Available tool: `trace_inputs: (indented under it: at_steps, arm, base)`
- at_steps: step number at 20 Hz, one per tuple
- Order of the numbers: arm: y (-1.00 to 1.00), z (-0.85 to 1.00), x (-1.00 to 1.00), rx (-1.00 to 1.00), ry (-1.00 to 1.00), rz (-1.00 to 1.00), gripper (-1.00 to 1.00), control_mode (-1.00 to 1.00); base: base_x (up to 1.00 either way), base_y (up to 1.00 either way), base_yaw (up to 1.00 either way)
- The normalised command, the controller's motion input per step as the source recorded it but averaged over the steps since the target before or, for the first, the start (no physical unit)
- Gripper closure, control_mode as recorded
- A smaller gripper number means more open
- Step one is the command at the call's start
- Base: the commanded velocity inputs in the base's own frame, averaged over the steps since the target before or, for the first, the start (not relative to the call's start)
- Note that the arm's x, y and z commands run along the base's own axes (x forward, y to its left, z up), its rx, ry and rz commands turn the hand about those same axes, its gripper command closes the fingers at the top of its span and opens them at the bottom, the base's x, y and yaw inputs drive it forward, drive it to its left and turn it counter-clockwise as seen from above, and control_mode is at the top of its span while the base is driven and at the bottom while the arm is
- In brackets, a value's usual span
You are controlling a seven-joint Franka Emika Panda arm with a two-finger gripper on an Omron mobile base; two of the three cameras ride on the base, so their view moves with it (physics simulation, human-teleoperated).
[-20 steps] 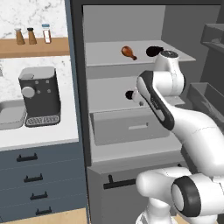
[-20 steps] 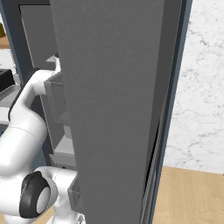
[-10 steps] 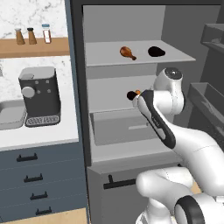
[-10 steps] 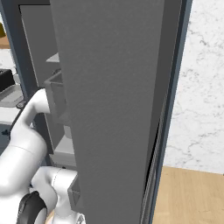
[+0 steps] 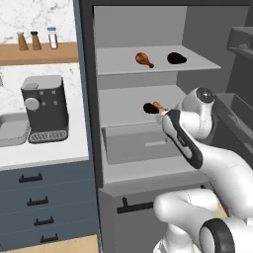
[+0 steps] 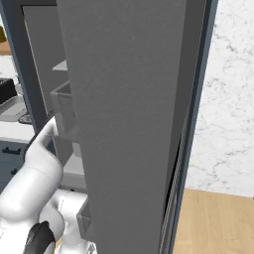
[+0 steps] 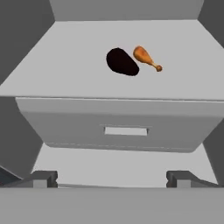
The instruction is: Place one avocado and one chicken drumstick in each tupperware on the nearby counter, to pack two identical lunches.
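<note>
While tool (image 7: 112, 177) gapes empty — avocado (image 7: 122, 61) touches drumstick (image 7: 146, 57) | left base: second pair on top shelf (image 5: 158, 65)

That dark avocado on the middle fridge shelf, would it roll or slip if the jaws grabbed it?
The avocado looks rounded and matte, so it would probably roll if nudged and might slip between flat pads. It lies right beside the chicken drumstick, so a push could likely shove that too.

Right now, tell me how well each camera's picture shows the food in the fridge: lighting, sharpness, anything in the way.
Left base view: flat, even light, no glare; the upper-shelf drumstick and avocado read clearly, the middle-shelf pair sits partly behind the arm. Right base view: the grey fridge door blocks the shelves. Hand view: slightly soft but evenly lit; avocado and drumstick stand out, side by side.
</note>
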Motion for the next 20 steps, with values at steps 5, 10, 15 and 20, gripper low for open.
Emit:
trace_inputs:
  at_steps: [5, 10, 15, 20]
  arm:
    - [-0.09, 0.00, 0.59, 0.01, 0.09, 0.03, -1.00, -1.00]
    - [0.00, -0.02, 0.36, 0.00, 0.01, 0.13, -1.00, -1.00]
    - [-0.02, -0.27, 0.33, -0.03, 0.00, 0.16, -1.00, -1.00]
    - [0.00, -0.17, 0.37, -0.08, 0.01, 0.08, -1.00, -1.00]
  base:
    - [0.00, 0.00, 0.00]
    - [0.00, 0.00, 0.00]
    - [0.00, 0.00, 0.00]
    - [0.00, 0.00, 0.00]
